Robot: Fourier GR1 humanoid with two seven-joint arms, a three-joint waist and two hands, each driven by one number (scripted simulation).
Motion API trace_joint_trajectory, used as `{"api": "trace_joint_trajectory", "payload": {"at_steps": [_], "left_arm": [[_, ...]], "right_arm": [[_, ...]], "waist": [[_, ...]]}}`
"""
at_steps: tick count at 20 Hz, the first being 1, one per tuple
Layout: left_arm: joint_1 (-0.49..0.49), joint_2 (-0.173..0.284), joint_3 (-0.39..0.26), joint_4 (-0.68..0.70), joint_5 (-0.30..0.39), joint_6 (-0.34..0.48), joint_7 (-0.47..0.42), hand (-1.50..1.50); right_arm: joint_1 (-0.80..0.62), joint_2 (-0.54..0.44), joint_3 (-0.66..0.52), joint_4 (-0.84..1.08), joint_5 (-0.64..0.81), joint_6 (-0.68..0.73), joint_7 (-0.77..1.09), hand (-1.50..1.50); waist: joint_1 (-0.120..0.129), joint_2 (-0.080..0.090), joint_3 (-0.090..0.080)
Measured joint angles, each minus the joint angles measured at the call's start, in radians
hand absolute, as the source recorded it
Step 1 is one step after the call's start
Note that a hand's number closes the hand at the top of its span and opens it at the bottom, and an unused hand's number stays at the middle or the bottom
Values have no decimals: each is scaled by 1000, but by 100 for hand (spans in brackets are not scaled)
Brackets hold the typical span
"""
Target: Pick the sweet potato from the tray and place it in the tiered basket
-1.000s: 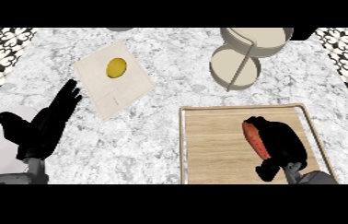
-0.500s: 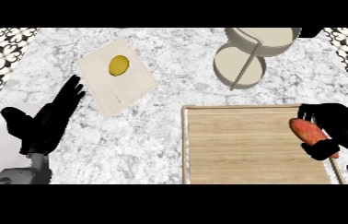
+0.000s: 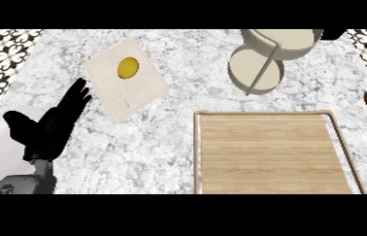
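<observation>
Presently, the left hand (image 3: 50, 126) is seen at the lower left of the head view, resting over the marbled bench (image 3: 179, 79) with its fingers straight and spread and nothing held in it. Just beside its fingertips, a pale square board (image 3: 140, 92) is laid at a tilt on the bench, and a round yellow item (image 3: 127, 67) is carried on its upper part. At the lower right, the wooden tray (image 3: 269, 152) is shown with its raised rim, and only bare wood grain is visible inside it. Beyond the tray, toward the upper right, the tiered basket (image 3: 269, 55) is found: two round cream tiers joined by a slanted post, the upper tier partly cut off by the view's top edge. The sweet potato cannot be made out anywhere in the view, so its place cannot be told. Only a small dark sliver is glimpsed at the right edge, too little to be identified; the right hand itself is not shown.
</observation>
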Motion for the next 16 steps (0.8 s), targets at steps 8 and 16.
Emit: {"api": "trace_joint_trajectory", "payload": {"at_steps": [8, 16], "left_arm": [[-5, -7, 0, 16, -11, -3, -5, 0], [1, -14, 16, 17, -22, -12, -3, 0]], "right_arm": [[-175, -42, -176, 230, -230, 158, -324, 150], [-402, -61, -133, 326, -215, 337, -324, 150]], "waist": [[-1, -6, -6], [-11, -13, -9]]}}
